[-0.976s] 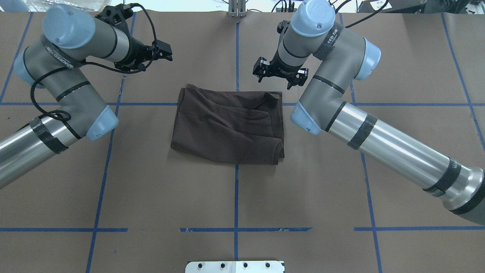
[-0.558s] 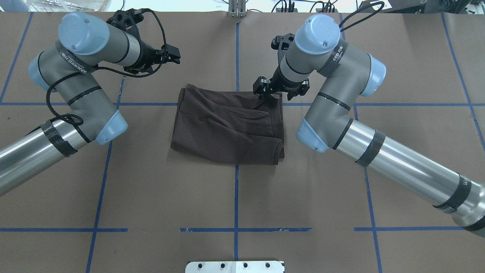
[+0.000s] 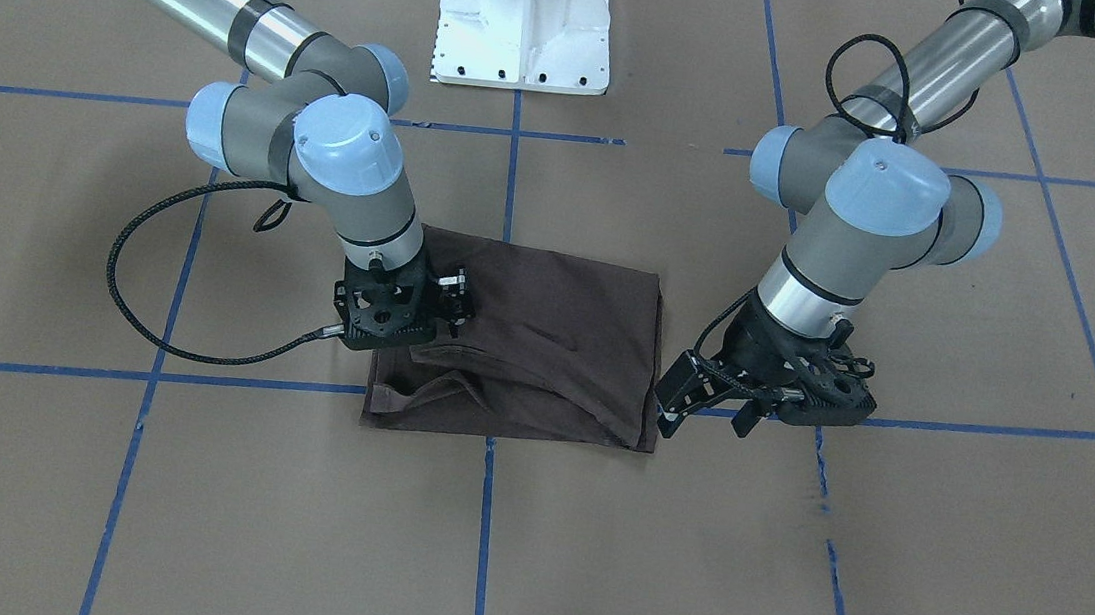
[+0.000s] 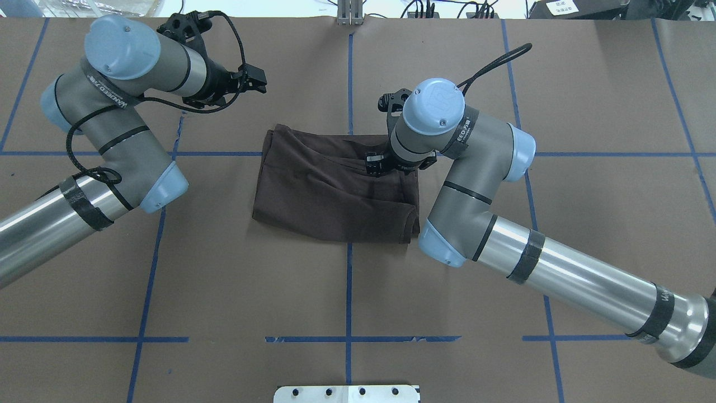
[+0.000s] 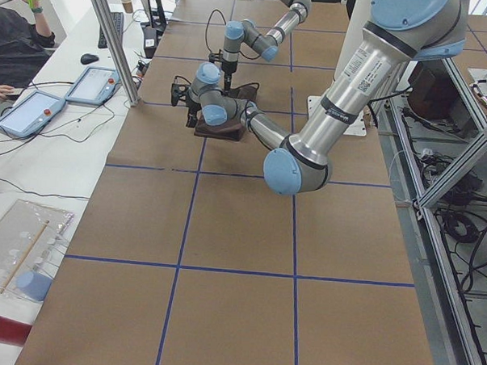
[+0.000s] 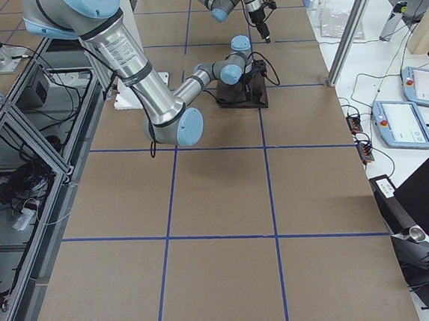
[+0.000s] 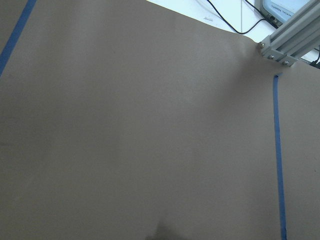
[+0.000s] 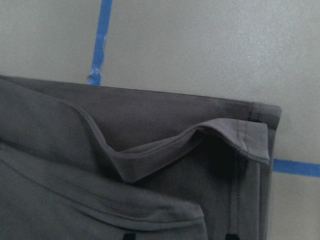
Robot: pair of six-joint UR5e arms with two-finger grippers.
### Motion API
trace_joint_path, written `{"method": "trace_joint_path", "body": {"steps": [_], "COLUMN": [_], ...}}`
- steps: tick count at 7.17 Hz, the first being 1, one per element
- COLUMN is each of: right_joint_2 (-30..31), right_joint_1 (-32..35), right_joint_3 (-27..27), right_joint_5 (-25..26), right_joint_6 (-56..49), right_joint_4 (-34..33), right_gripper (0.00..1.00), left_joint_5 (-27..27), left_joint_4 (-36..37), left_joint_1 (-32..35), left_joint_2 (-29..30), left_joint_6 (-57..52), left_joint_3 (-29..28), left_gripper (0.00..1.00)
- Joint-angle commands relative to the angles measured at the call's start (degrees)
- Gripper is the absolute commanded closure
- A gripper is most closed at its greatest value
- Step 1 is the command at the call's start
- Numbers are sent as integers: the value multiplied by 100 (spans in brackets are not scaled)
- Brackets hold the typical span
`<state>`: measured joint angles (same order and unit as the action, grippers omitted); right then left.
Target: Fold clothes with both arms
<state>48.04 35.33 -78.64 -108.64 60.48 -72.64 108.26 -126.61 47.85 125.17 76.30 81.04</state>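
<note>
I am seeing the right fingers (image 8: 129,236) as two dark tips poking in at the bottom edge of the right wrist view. They are set well apart, so I am reading them as spread wide. Whether they are touching the cloth I cannot tell. In the overhead and front-facing views the wrist and blue cap of the right arm (image 4: 486,140) are leaving them partly in sight.

Just ahead of those tips the T-shirt (image 4: 330,190) is showing a stitched hem flap curling up off the layer beneath. The flap is sitting close to a corner, with a blue tape line (image 8: 102,35) beyond it. Which part of the garment it is I cannot make out.

The left fingers (image 3: 678,392) are hanging near the shirt's corner, right of centre in the front-facing frame, and are sitting clear of the cloth in the overhead one. They are looking parted with nothing between them, though the angle is making the gap hard to judge. The left wrist view is giving me no fingers, only bare brown tabletop (image 7: 150,125).

The T-shirt is lying folded into a rough rectangle on the tabletop, just above the middle of the overhead frame, between the two arms. The left arm (image 4: 117,134) is being cut off by that frame's left edge, and the white base block (image 4: 347,393) by its bottom edge. In both side views the shirt and fingers are coming through too small to read.
</note>
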Motion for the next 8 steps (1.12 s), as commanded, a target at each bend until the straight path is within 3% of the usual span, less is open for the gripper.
{"method": "trace_joint_path", "body": {"steps": [1, 2, 3, 4, 5, 8], "right_joint_2": [-5, -5, 3, 3, 12, -32], "right_joint_1": [-79, -79, -79, -79, -70, 131], "right_joint_3": [67, 68, 103, 120, 121, 59], "right_joint_5": [27, 18, 18, 1, -17, -34], "right_joint_6": [8, -18, -36, -62, -71, -80], "right_joint_4": [-4, -4, -4, -4, -4, 22], "right_gripper": [51, 54, 69, 90, 100, 100], "left_joint_5": [11, 11, 11, 11, 11, 11], "left_joint_4": [5, 14, 14, 14, 14, 14], "left_joint_1": [5, 5, 5, 5, 5, 5], "left_joint_2": [-1, -1, -1, -1, -1, -1], "left_joint_6": [-1, -1, -1, -1, -1, 8], "left_joint_3": [9, 17, 44, 61, 61, 61], "left_gripper": [1, 1, 1, 1, 2, 6]}}
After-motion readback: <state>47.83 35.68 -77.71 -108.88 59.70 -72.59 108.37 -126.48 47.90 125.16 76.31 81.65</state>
